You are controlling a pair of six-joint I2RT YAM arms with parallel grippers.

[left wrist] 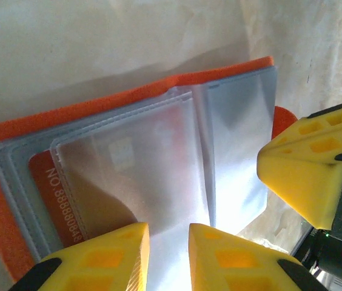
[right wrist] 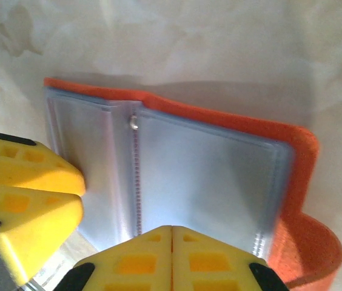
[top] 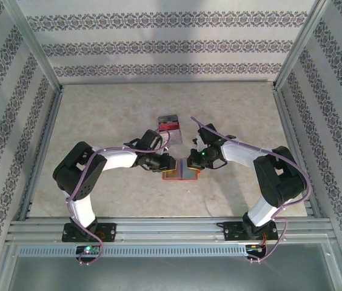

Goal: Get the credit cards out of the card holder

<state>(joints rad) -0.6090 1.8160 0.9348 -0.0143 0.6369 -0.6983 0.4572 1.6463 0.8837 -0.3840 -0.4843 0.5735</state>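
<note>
An orange card holder [top: 182, 174] lies open and flat on a pale table [top: 98, 121], and two robot arms meet over it from either side. Seen from above, the holder sits directly under both sets of yellow fingertips.

The left gripper [left wrist: 166, 236] has its fingers part open. A leaf of the holder's clear sleeves [left wrist: 159, 157] runs up into that gap. I cannot tell whether the fingers actually bite on the leaf or merely straddle it. Just beyond and to the left of these fingertips, a red-orange card [left wrist: 53, 200] printed with a row of digits sits tucked inside a lower sleeve, not yet drawn out. My guess is that the leaf is being lifted to get at that pocket.

The right gripper [right wrist: 171, 236] is clenched, its two fingers pressed together with nothing visible between them. The tips rest at the near edge of the opposite leaf, close to the stitched spine. It looks like a bracing hold, pinning that half down so the holder does not slide or fold while the other arm works. The snap tab [right wrist: 316, 260] curls up just to the right of those fingers.

A clear tray [top: 170, 119] with red contents stands near, just past both grippers.
</note>
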